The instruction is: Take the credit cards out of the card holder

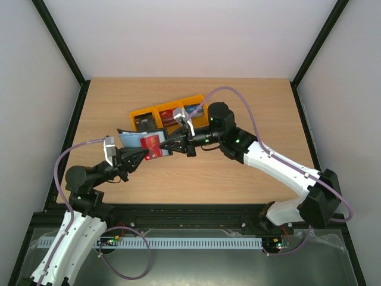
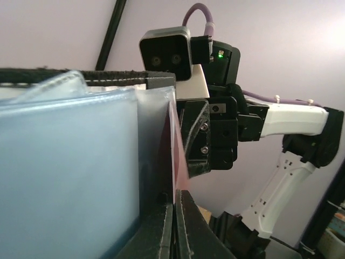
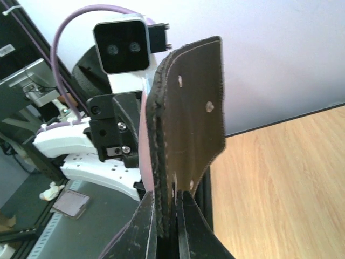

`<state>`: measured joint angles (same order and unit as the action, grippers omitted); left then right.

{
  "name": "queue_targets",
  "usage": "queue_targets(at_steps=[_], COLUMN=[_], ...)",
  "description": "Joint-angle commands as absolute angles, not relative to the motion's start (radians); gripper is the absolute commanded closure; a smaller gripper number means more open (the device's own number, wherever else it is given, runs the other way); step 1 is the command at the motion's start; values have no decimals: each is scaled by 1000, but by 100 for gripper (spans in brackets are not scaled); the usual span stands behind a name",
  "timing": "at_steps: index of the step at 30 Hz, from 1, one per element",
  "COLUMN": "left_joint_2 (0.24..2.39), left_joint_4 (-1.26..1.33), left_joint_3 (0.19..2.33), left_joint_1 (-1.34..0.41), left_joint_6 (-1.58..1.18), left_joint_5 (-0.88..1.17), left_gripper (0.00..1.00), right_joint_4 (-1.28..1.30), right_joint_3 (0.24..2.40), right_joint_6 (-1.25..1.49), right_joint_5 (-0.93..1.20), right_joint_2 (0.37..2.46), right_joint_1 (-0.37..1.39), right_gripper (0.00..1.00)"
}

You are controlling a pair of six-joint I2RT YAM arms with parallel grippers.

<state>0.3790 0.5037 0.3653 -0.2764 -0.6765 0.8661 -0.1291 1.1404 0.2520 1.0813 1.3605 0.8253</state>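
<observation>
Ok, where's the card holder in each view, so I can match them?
Top external: card holder left of centre, just this side of the yellow bins.
Left wrist: card holder fills the left half, blue-grey pockets showing.
Right wrist: card holder upright at centre, black outside showing.
Shared landmark: right gripper clamping it.

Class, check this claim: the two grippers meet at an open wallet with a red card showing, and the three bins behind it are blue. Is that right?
Not quite. The top view shows the bins are yellow, not blue. The rest stands: the left gripper and right gripper meet at the open wallet, where a red card shows.
</observation>
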Motion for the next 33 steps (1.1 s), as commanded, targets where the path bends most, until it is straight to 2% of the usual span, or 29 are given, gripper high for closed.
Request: queue_targets(at_steps=[1,8,12,15,17,19,22,26,29,33], left_joint_2=[332,309,296,281,275,273,273,272,272,240], left_joint_4=[369,332,266,213,181,163,161,186,186,188], left_joint_3=[408,398,409,406,397,384,365,346,345,343], left_joint_1=[-274,-245,-233,-219,-209,-199,-191,-183,-183,-181], left_joint_6=[-604,-611,-589,-555,-546,-544,-565,-595,-600,-613], left_joint_5=[810,737,628,510,457,430,417,421,421,429], left_gripper=[98,98,98,98,98,98,98,97,98,98], right_joint_4=[-121,-55,38,156,281,378,320,-6,48,235], right_joint_3=[1123,1069,1055,1057,1080,1091,1043,954,979,949], right_joint_6=[223,202,245,282,260,260,318,564,528,541], right_joint_5=[1015,940,754,802,935,974,973,1087,1062,959], right_joint_2=[1306,1245,1227,1252,1318,1365,1348,1352,1390,1460], right_joint_1=[764,704,625,576,577,592,670,757,791,723], right_gripper=[98,98,98,98,98,98,98,98,98,98])
